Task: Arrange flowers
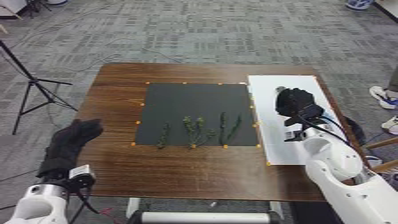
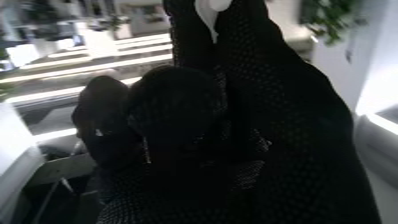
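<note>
The right robot hand [image 1: 298,104] is over the white board [image 1: 276,151], with a pale object [image 1: 282,90] by its fingertips, and from this view I cannot tell whether it is grasping anything; the left robot hand [image 1: 75,137] is released, its fingers loosely extended. Green stems [image 1: 193,131] lie on the dark mat [image 1: 188,100] between the two. A low sweep by the right robot hand could knock the pale object, and bulky gloved fingers could catch neighbouring stems together or bend them, since they are thin and close-set.

Probably a lab: patterned grey carpet [image 1: 200,37], black tripod [image 1: 33,80].
</note>
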`<action>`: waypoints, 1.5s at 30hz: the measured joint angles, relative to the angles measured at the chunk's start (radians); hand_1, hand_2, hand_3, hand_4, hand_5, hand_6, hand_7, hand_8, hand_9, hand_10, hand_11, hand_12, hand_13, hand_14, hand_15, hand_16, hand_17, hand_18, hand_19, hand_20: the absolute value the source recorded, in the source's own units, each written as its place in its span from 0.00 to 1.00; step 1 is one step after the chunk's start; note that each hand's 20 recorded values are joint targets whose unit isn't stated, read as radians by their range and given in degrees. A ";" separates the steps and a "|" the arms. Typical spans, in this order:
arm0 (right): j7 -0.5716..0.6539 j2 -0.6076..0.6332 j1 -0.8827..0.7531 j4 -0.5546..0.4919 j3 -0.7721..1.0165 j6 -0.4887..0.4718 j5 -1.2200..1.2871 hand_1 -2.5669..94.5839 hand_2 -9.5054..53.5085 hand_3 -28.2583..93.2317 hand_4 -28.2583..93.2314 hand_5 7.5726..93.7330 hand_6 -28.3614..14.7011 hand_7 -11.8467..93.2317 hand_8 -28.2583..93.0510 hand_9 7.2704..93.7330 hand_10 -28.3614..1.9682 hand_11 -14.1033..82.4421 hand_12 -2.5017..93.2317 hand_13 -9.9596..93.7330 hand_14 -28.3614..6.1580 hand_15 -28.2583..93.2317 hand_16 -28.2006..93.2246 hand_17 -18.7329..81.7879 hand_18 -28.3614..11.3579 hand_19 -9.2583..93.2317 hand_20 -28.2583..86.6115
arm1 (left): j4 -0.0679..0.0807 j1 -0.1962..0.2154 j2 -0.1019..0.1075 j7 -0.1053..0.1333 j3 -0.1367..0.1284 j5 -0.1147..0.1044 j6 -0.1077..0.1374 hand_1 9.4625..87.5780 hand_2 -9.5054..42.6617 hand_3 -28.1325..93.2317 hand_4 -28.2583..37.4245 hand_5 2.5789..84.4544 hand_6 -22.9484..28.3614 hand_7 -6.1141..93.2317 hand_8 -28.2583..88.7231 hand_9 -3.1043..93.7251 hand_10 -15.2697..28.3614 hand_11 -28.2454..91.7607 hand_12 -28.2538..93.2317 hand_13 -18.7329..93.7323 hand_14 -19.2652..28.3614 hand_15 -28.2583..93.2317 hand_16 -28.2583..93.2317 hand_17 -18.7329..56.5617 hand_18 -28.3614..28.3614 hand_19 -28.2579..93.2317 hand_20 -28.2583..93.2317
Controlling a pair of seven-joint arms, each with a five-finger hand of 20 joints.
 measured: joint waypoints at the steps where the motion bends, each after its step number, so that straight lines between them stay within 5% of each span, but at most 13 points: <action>1: -0.005 0.003 0.011 -0.016 -0.013 0.005 0.022 0.69 0.00 0.73 0.06 0.77 0.66 0.39 0.35 0.94 0.66 0.26 0.46 0.97 0.78 0.74 0.50 0.77 0.31 1.00 0.76 | 0.002 0.004 0.002 0.004 -0.011 -0.001 0.008 0.16 0.42 0.79 0.00 0.61 0.52 0.23 0.19 0.54 0.68 0.42 0.34 0.50 0.78 0.41 0.23 0.30 0.66 0.29 0.34; 7: -0.051 -0.004 0.123 -0.078 -0.134 0.022 0.137 0.69 0.00 0.73 0.06 0.78 0.65 0.38 0.35 0.94 0.66 0.25 0.46 0.97 0.78 0.74 0.51 0.78 0.31 1.00 0.77 | 0.025 0.005 0.015 0.039 -0.035 -0.004 0.080 0.15 0.43 0.79 0.00 0.61 0.52 0.23 0.19 0.54 0.68 0.42 0.34 0.50 0.77 0.41 0.23 0.31 0.66 0.29 0.34; 16: -0.112 -0.115 0.289 -0.097 -0.340 0.005 0.138 0.69 0.00 0.72 0.06 0.79 0.65 0.37 0.34 0.95 0.66 0.24 0.45 0.98 0.79 0.74 0.51 0.79 0.32 1.00 0.79 | 0.059 -0.016 0.029 0.061 -0.035 -0.007 0.092 0.14 0.52 0.78 0.00 0.62 0.52 0.24 0.18 0.55 0.68 0.42 0.34 0.50 0.77 0.40 0.22 0.31 0.65 0.28 0.34; 25: -0.197 -0.300 0.383 -0.020 -0.483 -0.068 0.136 0.69 0.00 0.72 0.06 0.79 0.66 0.37 0.34 0.95 0.66 0.23 0.44 0.98 0.80 0.75 0.51 0.79 0.32 1.00 0.79 | 0.074 -0.036 0.038 0.061 -0.018 -0.014 0.121 0.15 0.68 0.77 0.00 0.63 0.51 0.24 0.18 0.56 0.68 0.42 0.34 0.51 0.76 0.40 0.22 0.32 0.65 0.28 0.34; 33: -0.236 -0.401 0.457 0.065 -0.530 -0.233 0.106 0.69 0.00 0.72 0.06 0.79 0.66 0.37 0.34 0.95 0.68 0.23 0.43 0.98 0.81 0.75 0.51 0.80 0.32 1.00 0.80 | 0.084 -0.060 0.056 0.059 0.008 -0.015 0.126 0.14 0.67 0.78 0.00 0.63 0.51 0.24 0.18 0.56 0.68 0.42 0.34 0.51 0.76 0.40 0.22 0.32 0.65 0.28 0.34; 45: -0.274 -0.516 0.423 0.211 -0.467 -0.258 -0.069 0.68 0.00 0.72 0.07 0.79 0.67 0.38 0.34 0.95 0.69 0.22 0.43 0.98 0.81 0.75 0.51 0.80 0.33 1.00 0.80 | 0.091 -0.094 0.058 0.059 0.045 -0.013 0.124 0.14 0.64 0.78 0.00 0.61 0.51 0.24 0.18 0.56 0.68 0.42 0.34 0.51 0.76 0.40 0.22 0.32 0.65 0.28 0.34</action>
